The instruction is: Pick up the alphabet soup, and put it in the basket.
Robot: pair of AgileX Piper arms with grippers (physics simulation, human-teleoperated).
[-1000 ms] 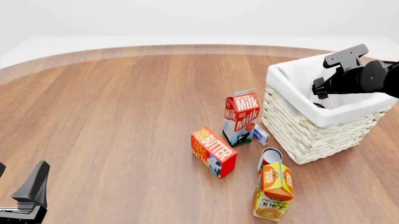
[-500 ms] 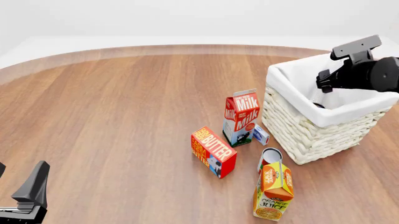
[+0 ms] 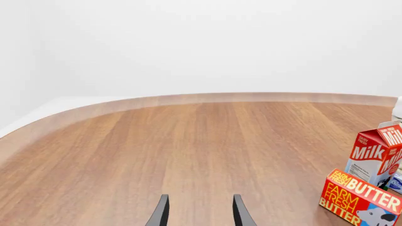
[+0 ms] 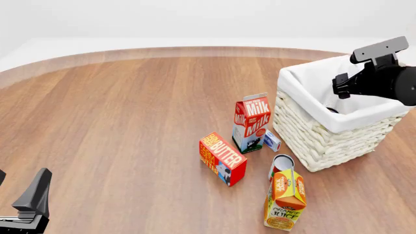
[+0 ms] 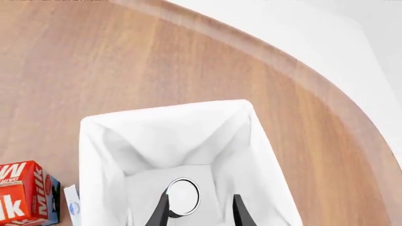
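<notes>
The alphabet soup [image 5: 182,195] rests inside the basket [image 5: 113,141]; only its round silver-white top shows, on the white lining at the bottom. In the front view it is a dark spot [image 4: 331,110] behind the basket [image 4: 312,136] rim. My right gripper [image 5: 199,213] hovers above the basket, open, its fingers apart and holding nothing; the front view shows it [image 4: 339,88] over the basket's right side. My left gripper [image 3: 199,215] is open and empty over bare table at the near left [image 4: 32,197].
A milk carton [image 4: 251,122], a butter box [image 4: 222,158], an orange juice carton [image 4: 285,199] and a red-labelled can [image 4: 281,163] stand just left of and in front of the basket. The table edge curves behind.
My right arm has lifted and drifted to the right above the basket. The left arm and the table objects have not moved.
</notes>
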